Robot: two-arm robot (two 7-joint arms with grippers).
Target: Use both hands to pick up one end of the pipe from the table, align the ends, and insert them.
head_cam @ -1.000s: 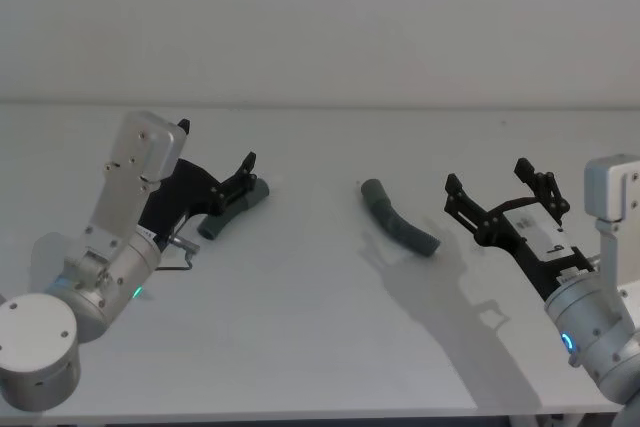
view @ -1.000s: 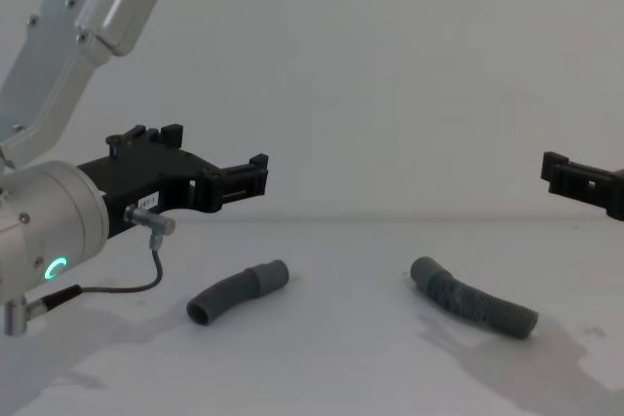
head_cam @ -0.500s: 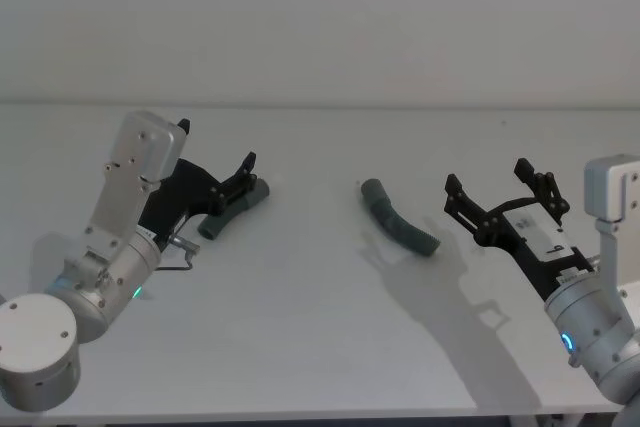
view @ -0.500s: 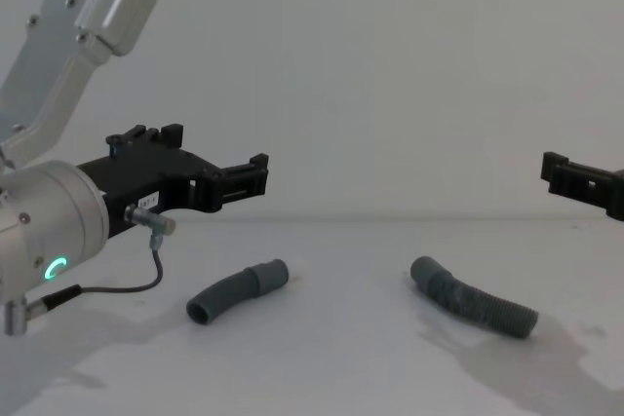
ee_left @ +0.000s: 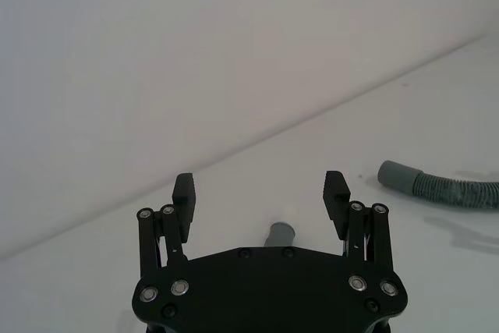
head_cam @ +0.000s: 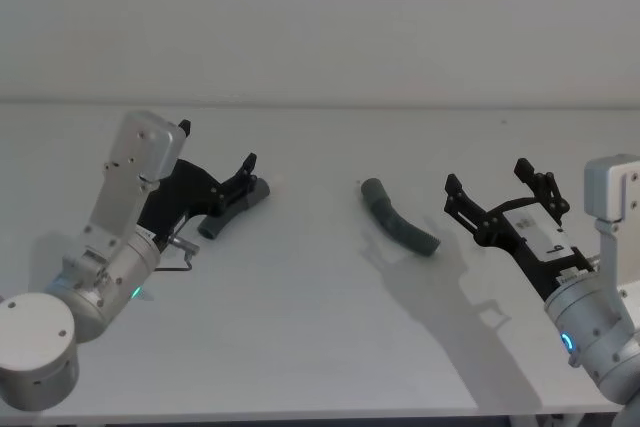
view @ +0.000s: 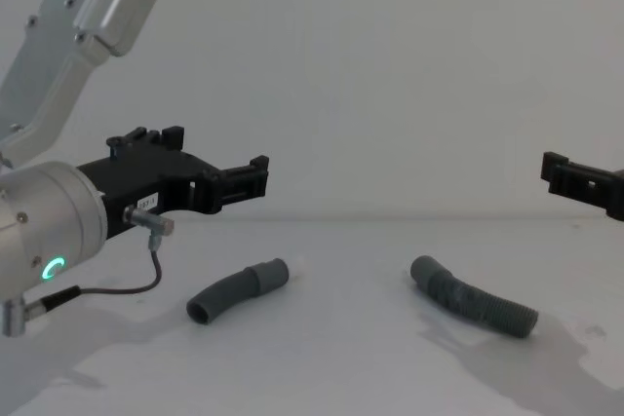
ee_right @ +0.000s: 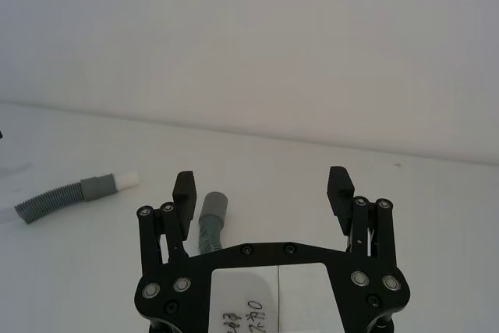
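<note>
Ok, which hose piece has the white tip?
The shorter piece, on the left under the left gripper. Its cuff ends in a whitish tip; the longer piece on the right is grey at both ends.

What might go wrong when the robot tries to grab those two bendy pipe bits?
Both pieces lie loose on the table, so the shorter pipe piece could roll away when the left gripper closes its open jaws. The corrugated piece is curved, so the right gripper might grab it crooked and the cuffs could meet at an angle and jam.
</note>
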